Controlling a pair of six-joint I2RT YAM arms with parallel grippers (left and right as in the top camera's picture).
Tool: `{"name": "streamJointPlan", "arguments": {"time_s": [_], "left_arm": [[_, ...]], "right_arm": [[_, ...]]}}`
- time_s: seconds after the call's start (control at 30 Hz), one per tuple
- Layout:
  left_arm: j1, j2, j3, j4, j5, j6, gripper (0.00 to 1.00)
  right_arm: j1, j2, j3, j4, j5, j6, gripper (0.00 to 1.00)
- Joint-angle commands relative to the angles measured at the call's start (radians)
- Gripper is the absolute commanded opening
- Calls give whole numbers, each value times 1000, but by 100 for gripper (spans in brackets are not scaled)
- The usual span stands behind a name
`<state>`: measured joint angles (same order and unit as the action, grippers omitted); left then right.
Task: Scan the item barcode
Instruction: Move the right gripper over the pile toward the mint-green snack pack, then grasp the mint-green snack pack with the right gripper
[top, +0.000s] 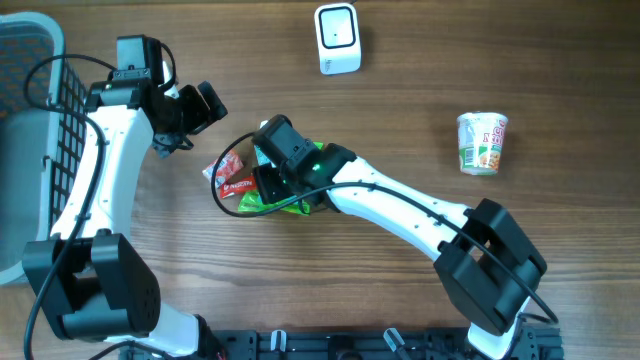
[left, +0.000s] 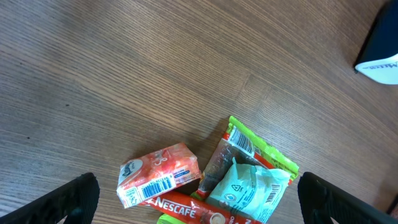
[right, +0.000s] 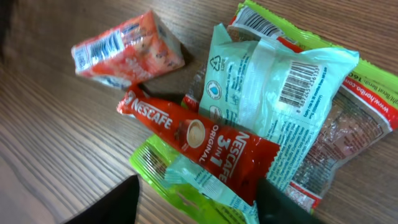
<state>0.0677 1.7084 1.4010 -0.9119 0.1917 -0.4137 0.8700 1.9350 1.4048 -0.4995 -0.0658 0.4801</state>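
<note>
The right gripper (right: 198, 196) is hovering over the pile of packets, part open; it is not pinching anything. The left gripper (left: 198, 190) is hovering, spread wide.

Mock shop checkout: scanner (top: 337, 38), basket (top: 25, 60).

Grey basket (top: 22, 150) at wooden table's (top: 560, 60) left edge

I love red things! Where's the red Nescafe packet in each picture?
Overhead: Nescafe packet left of centre, in the pile of packets.
Left wrist: bottom edge, near the middle.
Right wrist: middle, lying slantwise.
Shared landmark: orange barcoded packet beside it.
</note>
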Motion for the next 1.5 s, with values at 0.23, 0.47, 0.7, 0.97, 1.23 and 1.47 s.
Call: {"name": "streamJointPlan", "arguments": {"time_s": [0.23,0.47,0.7,0.97,1.23,1.47], "left_arm": [[2,0,0,3,-2,-6,100],[2,0,0,3,-2,-6,100],[2,0,0,3,-2,-6,100],[2,0,0,11,-2,-7,100],[3,1,0,2,-2,-13,100],[-21,23,-28,3,18,-13,4]], "right_arm": [[-1,114,-10,66,28,95,53],[-5,21,-8,81,58,-54,5],[-2,5,-8,140,-130,-55,50],[-12,11,-8,142,-89,-104,66],[-221,12,-9,13,-233,-89,58],[-281,28,-46,-3,-344,-106,54]]}}
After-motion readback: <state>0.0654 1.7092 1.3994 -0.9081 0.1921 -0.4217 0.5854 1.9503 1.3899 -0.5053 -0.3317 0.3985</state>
